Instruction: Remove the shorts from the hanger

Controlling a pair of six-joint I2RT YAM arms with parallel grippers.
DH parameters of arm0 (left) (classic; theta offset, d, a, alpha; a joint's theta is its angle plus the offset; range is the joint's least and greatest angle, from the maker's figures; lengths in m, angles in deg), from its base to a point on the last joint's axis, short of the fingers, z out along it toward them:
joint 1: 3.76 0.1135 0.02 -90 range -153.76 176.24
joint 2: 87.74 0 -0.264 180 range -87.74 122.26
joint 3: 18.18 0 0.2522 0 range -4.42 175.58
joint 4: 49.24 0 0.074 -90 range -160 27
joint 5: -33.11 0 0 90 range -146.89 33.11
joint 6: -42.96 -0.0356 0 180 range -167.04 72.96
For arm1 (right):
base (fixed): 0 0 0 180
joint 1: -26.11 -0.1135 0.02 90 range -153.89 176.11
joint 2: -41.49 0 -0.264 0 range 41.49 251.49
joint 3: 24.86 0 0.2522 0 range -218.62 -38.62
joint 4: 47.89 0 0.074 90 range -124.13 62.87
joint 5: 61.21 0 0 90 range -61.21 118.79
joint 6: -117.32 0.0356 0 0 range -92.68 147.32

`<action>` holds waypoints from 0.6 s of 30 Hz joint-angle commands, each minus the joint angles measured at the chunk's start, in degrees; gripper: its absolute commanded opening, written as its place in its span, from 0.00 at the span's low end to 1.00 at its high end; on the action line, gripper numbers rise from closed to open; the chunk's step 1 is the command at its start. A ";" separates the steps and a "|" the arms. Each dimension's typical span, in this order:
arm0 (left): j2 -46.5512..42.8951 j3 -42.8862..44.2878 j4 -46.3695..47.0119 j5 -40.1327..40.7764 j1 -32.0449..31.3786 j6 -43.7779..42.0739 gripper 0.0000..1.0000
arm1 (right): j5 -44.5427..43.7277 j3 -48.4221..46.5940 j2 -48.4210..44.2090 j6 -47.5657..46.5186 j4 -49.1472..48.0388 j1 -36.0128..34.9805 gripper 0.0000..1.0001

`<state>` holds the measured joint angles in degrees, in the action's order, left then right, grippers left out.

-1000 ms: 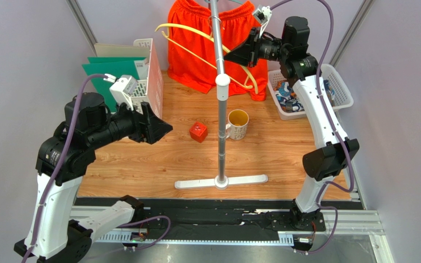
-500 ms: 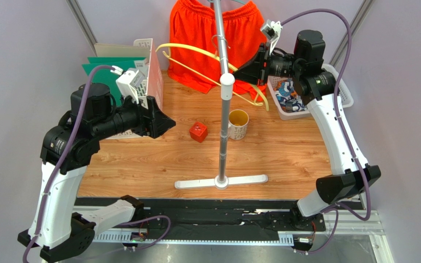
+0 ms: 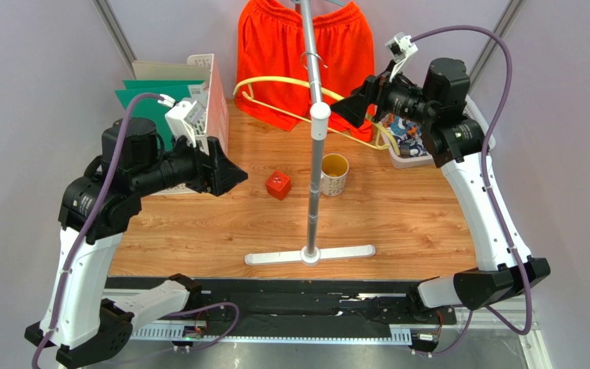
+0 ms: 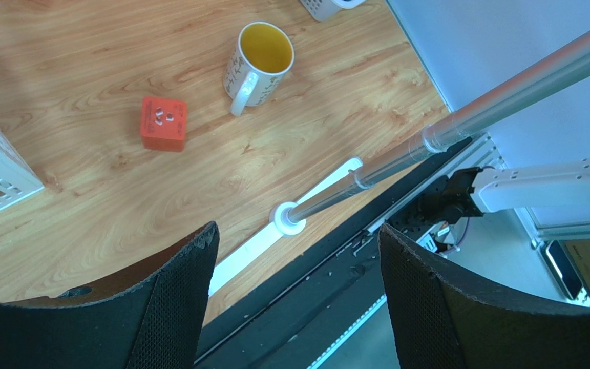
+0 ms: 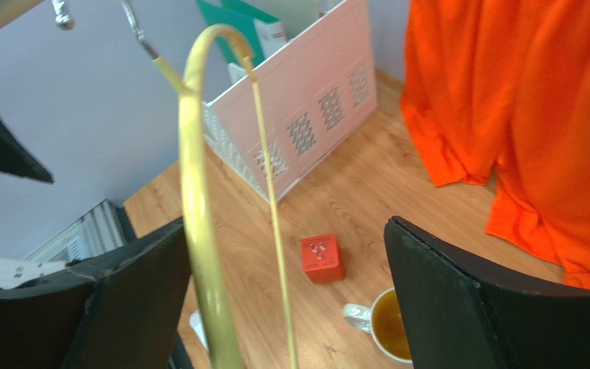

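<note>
The left gripper [image 4: 298, 231] hovers over the wooden table [image 4: 83, 61] with its jaws spread wide and nothing between them. Below the gap lies the white foot [image 3: 344, 252] of a metal stand, whose pole [image 4: 444, 132] slants off past the right-hand finger. Ahead of the jaws sit a small red cube [image 4: 163, 123] and, just beyond it, a white mug [image 4: 259, 58] with a yellow inside. Farther back, the right gripper [image 5: 286, 223] is raised beside the upper part of the pole, its jaws also gaping. A bare yellow hanger [image 5: 196, 231] runs up through the gap, its thick arm close beside one finger; whether it touches that finger cannot be told. The printed shorts [image 3: 407, 137] lie bunched in a white basket [image 3: 410, 160] under this gripper's wrist. The orange shorts [image 5: 529, 115] hang well ahead of the open jaws, at the far side of the table, with a white file rack [image 5: 306, 115] across from them.
</note>
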<state>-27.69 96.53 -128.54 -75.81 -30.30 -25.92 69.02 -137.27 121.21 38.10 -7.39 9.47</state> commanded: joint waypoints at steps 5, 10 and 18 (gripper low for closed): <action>-0.46 0.30 0.85 0.72 -0.09 0.59 0.81 | -16.82 -1.28 -5.36 4.41 -3.01 1.69 1.00; -0.72 -0.31 0.67 0.64 -0.09 0.58 0.81 | -25.63 -1.11 -7.30 14.67 -4.23 6.00 1.00; -1.60 -1.10 1.29 0.64 -0.09 1.11 0.81 | -27.13 -5.38 -1.08 21.47 -11.36 8.65 1.00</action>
<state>-28.45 95.65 -128.50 -75.37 -30.30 -25.66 45.19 -136.99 115.29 53.99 -14.47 18.06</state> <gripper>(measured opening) 0.808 0.997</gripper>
